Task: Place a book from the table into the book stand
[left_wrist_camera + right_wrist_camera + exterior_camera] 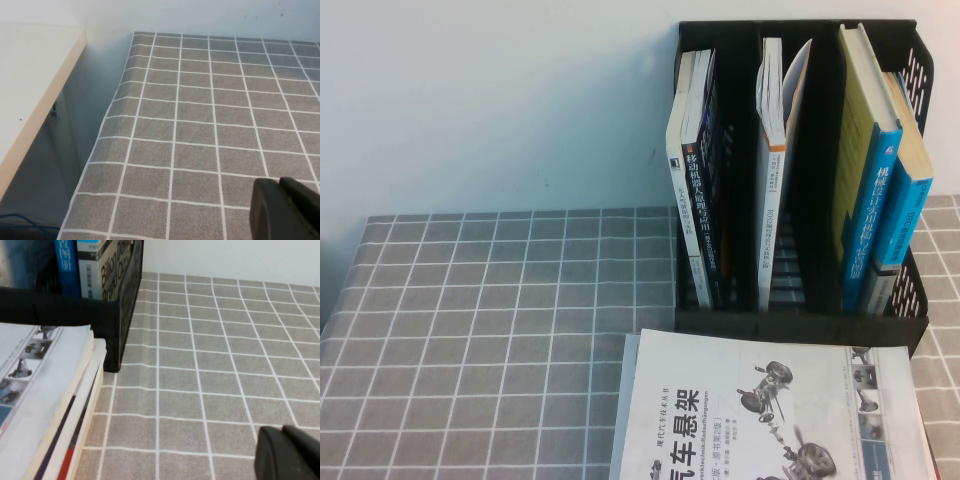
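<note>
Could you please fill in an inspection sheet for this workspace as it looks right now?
Surface: table under grey cloth with a white grid.
Job's things: book flat on a stack before the book stand; the stand's three compartments hold upright books.
Clutter: stack of books under the book.
Grippers: left gripper shut, over bare cloth near the table's left edge; right gripper over bare cloth, right of the stand.
Cables: blue cable beside the table.
Surroundings: white wall; pale board.

The book [770, 415] cover reads "汽车悬架"; a dark spine [700, 215] reads "移动机器人原理与应用".
</note>
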{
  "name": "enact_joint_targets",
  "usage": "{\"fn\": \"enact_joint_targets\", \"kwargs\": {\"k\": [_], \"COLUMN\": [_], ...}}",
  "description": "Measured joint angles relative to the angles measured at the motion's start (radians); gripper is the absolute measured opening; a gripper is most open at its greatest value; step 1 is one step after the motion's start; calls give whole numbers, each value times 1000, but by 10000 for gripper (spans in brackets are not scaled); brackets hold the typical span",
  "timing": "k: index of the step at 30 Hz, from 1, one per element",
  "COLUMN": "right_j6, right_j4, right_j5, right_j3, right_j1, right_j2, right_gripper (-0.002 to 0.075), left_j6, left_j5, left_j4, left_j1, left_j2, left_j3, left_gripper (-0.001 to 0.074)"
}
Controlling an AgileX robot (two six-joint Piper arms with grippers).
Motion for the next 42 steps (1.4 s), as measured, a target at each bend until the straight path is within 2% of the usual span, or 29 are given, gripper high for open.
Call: {"fn": "enact_joint_targets", "kwargs": {"k": [12, 16, 19, 26, 30, 35, 42], "right_j6": [0, 0, 0, -7, 45, 131, 113], "right_j4": [0, 0, 0, 0, 2, 6, 10], "right_j5": [0, -32, -147, -546, -660, -741, -794], "right_j3": [0, 2, 8, 8, 8, 8, 5], "right_j1": [0, 0, 0, 0, 0, 0, 0], "right_j2": [0, 0, 0, 0, 0, 0, 0], "right_gripper": [-3, -3, -3, -3, -3, -3, -3], "left_j6": [0, 0, 0, -28, -33, -36, -76], "left_j5": [-2, -55, -159, -527, -663, -737, -762], "left_j4": [0, 0, 0, -4, -6, -6, -44], "left_j1": [0, 0, 0, 0, 0, 0, 0], "left_j2": [0, 0, 0, 0, 0, 0, 0], "left_j3": [0, 7, 7, 7, 7, 7, 7], "left_gripper": [-3, -3, -3, -3, -3, -3, -3]}}
